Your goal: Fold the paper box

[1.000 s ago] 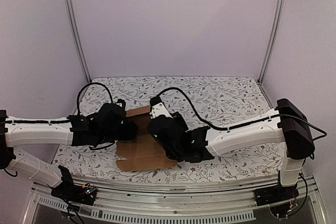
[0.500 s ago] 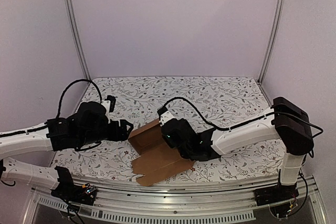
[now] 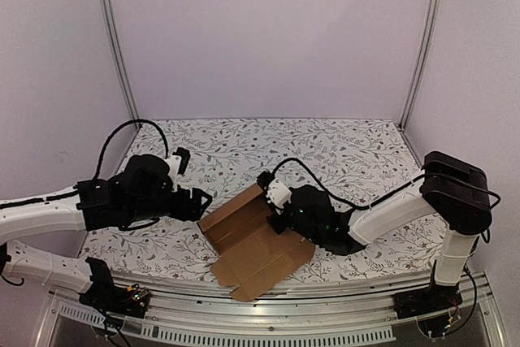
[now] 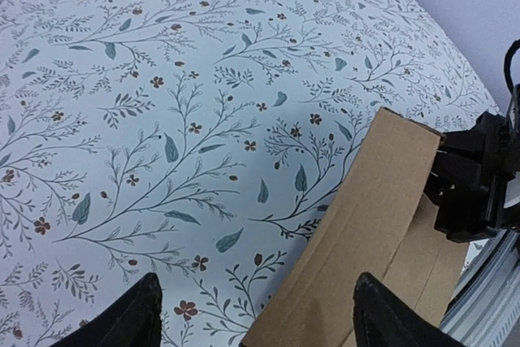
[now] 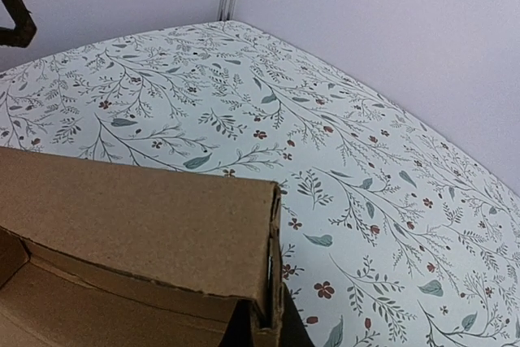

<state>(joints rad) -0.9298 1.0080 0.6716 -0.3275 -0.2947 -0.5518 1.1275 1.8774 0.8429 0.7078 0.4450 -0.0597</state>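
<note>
The paper box [image 3: 258, 251] is a brown cardboard sheet lying skewed near the table's front edge, with one long wall [image 3: 233, 212] folded upright. My right gripper [image 3: 276, 207] is shut on the far end of that wall; in the right wrist view the doubled cardboard edge [image 5: 272, 282] stands between its black fingers [image 5: 305, 332]. My left gripper [image 3: 200, 202] hovers just left of the raised wall, open and holding nothing. In the left wrist view its fingertips [image 4: 146, 314] straddle the wall's other end [image 4: 366, 217], and the right gripper [image 4: 475, 184] shows at the far end.
A floral cloth [image 3: 341, 152] covers the table. A metal rail [image 3: 325, 290] runs along the front edge, close to the box's near corner. Two upright frame posts [image 3: 114, 38] stand at the back corners against plain walls.
The left gripper has opened wider and risen a little. The right arm has dragged the box right and toward the front, turning it.
</note>
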